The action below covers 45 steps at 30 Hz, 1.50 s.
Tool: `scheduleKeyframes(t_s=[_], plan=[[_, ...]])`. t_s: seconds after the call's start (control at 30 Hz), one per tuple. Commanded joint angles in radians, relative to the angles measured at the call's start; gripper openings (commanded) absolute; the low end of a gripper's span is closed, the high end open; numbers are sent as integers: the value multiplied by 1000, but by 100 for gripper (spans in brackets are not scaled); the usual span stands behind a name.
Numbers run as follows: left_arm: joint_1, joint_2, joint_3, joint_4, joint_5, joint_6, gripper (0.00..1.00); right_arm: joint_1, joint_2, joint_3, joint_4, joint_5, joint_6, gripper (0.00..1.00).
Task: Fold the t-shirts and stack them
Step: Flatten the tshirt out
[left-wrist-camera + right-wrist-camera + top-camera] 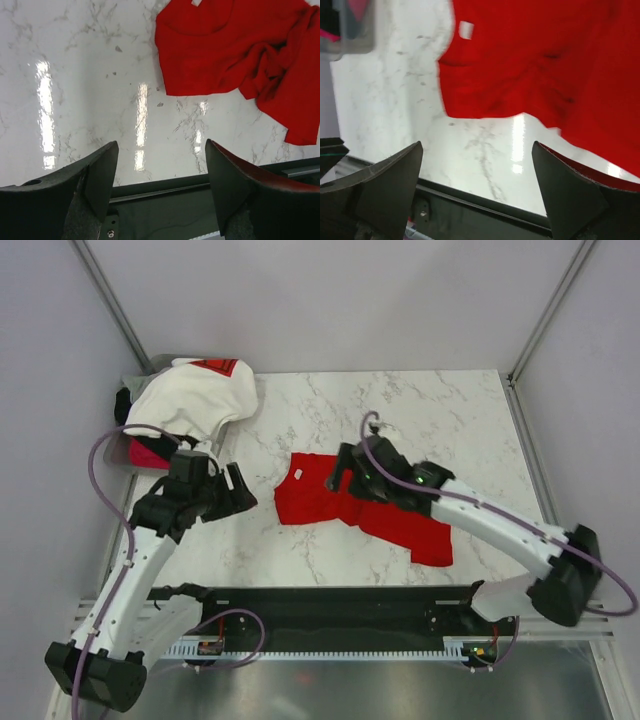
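I see the red shirt (362,507) lying rumpled mid-worktop (440,410), flattish at the collar end and bunched toward the right. Left pincer (238,490) is spread and empty, over bare marble just left of the shirt. Right pincer (340,473) is spread wide and empty above the collar end (touching or not, I cannot tell). White shirt (195,395) is heaped at the far-left corner, with pink shirt (148,453) and black shirt (122,402) showing beneath it.
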Motion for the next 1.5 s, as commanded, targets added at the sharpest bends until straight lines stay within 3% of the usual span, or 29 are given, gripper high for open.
scheduleKeyframes(t_s=[0.0, 0.13, 0.23, 0.5, 0.7, 0.77, 0.83, 0.97, 1.0, 1.07, 1.1, 1.17, 1.2, 1.33, 1.47], plan=[[-58, 31, -103, 71, 23, -123, 77, -11, -228, -368, -113, 143, 172, 98], [-121, 63, -200, 202, 14, -178, 74, -11, -529, -628, -54, 133, 277, 97], [-143, 132, -241, 312, 16, -206, 73, -13, -544, -667, -47, 125, 238, 95], [-181, 398, -249, 531, -40, -200, 72, -13, -286, -528, -16, 171, 96, 95], [-186, 560, -264, 665, -15, -224, 63, -13, -67, -351, 6, 180, -26, 98], [-187, 591, -271, 706, -6, -226, 53, -19, -5, -321, 12, 186, -46, 98], [-187, 625, -255, 714, 2, -223, 36, -39, 54, -294, 19, 180, -68, 95], [-189, 657, -223, 711, 0, -203, 6, -59, 133, -285, 56, 154, -102, 79], [-187, 657, -220, 710, 2, -203, 2, -60, 142, -278, 47, 151, -105, 59], [-189, 645, -217, 704, 0, -204, 2, -60, 136, -279, 35, 149, -102, 42], [-189, 619, -221, 693, -3, -207, 2, -62, 124, -288, 23, 151, -95, 28], [-189, 587, -225, 681, -7, -209, 2, -60, 73, -300, -2, 165, -94, 15], [-189, 553, -221, 662, -7, -210, 2, -62, 38, -301, -13, 171, -92, 2], [-187, 429, -166, 524, -32, -207, 2, -64, -57, -262, -120, 215, -108, 0], [-187, 243, -19, 323, -122, -174, 2, -93, -209, -102, -324, 298, -129, 0]])
